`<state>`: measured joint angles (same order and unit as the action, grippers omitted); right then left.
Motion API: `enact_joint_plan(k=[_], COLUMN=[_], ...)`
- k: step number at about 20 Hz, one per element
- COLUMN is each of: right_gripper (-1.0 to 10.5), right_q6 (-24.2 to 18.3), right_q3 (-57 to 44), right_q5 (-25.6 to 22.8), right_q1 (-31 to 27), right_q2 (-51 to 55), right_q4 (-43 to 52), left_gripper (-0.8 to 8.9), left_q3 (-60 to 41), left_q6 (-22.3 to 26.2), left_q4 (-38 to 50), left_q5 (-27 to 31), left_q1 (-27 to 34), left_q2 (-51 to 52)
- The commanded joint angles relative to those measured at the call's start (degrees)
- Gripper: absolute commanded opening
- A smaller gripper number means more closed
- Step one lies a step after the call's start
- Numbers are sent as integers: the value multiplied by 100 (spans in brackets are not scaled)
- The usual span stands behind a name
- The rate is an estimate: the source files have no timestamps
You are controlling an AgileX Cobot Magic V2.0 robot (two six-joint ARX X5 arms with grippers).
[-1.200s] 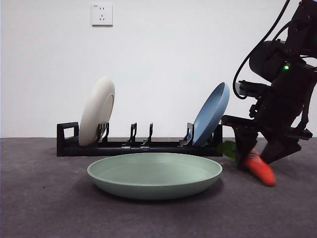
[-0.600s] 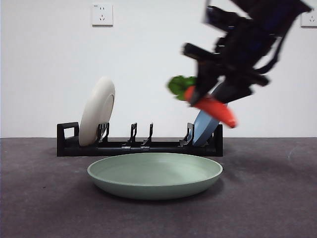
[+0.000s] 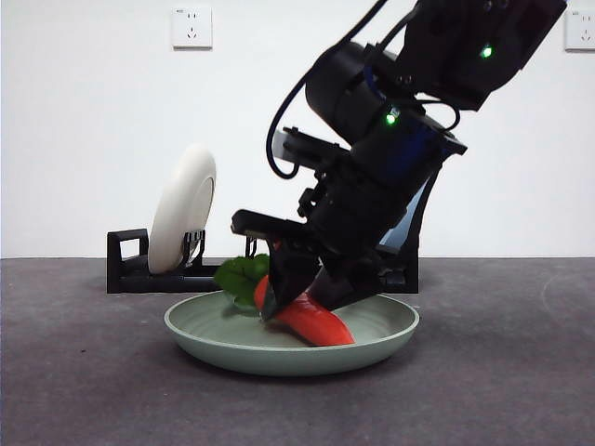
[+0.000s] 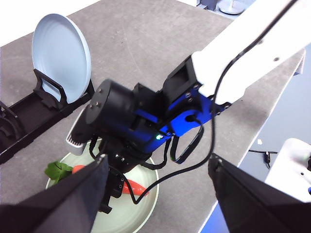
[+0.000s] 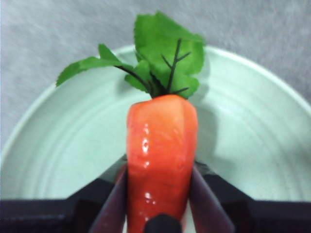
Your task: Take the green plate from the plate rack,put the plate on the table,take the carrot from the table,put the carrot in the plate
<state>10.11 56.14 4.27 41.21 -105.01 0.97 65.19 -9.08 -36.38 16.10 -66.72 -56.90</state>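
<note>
Presently the green plate (image 3: 290, 334) lies flat on the bench (image 3: 84, 390), clear of the plate rack (image 3: 139, 269), so that stage is done. The right gripper (image 3: 299, 302) has its jaws clamped on the carrot (image 5: 161, 160), low inside the plate, apparently touching it; only release remains. Carrot: glossy orange-red, undamaged, green tuft forward. The left gripper (image 4: 155, 194) waits above, jaws wide and empty.

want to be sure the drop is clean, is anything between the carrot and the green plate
Nothing visible is in the way. The right claw is shut on the carrot, which hangs tilted inside the green plate, tip low over its bare floor. The cream plate and blue plate sit back in the plate rack.
</note>
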Motion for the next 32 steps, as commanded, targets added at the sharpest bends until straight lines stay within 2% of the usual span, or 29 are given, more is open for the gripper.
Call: enact_joint_plan(k=[1, 3, 4, 8, 10, 12, 18, 21, 30, 32], right_gripper=[220, 462, 508, 505, 505, 504, 501, 500, 493, 403], right_q6=[35, 37, 37, 37, 35, -7, -197, -249, -234, -221], right_q3=[-35, -35, -35, -35, -35, -35, -35, -35, -35, -35], right_q5=[-15, -13, -13, -15, -17, -15, 24, 31, 33, 33], right_q1=[24, 24, 22, 24, 22, 22, 24, 24, 24, 24], right_q2=[-55, -50, -39, 286, 697, 1244, 3217, 4199, 5840, 6078], right_q4=[39, 28, 17, -90, -472, -1147, -3947, -4959, -5967, -6076], left_gripper=[350, 350, 350, 350, 350, 350, 349, 346, 345, 331], left_q3=[-20, -20, -20, -20, -20, -20, -20, -20, -20, -20], left_q6=[-37, -37, -37, -35, 9, 11, 13, 13, 4, 7], left_q4=[-9, -55, -79, -258, -448, -595, -772, -914, -1246, -1303], left_q5=[9, 13, 13, 24, 33, 44, 39, 24, 17, 17], left_q1=[-15, -15, -15, -15, -15, -2, -2, -2, -2, -2], left_q2=[0, 0, 0, 0, 0, 0, 0, 0, 0, 0])
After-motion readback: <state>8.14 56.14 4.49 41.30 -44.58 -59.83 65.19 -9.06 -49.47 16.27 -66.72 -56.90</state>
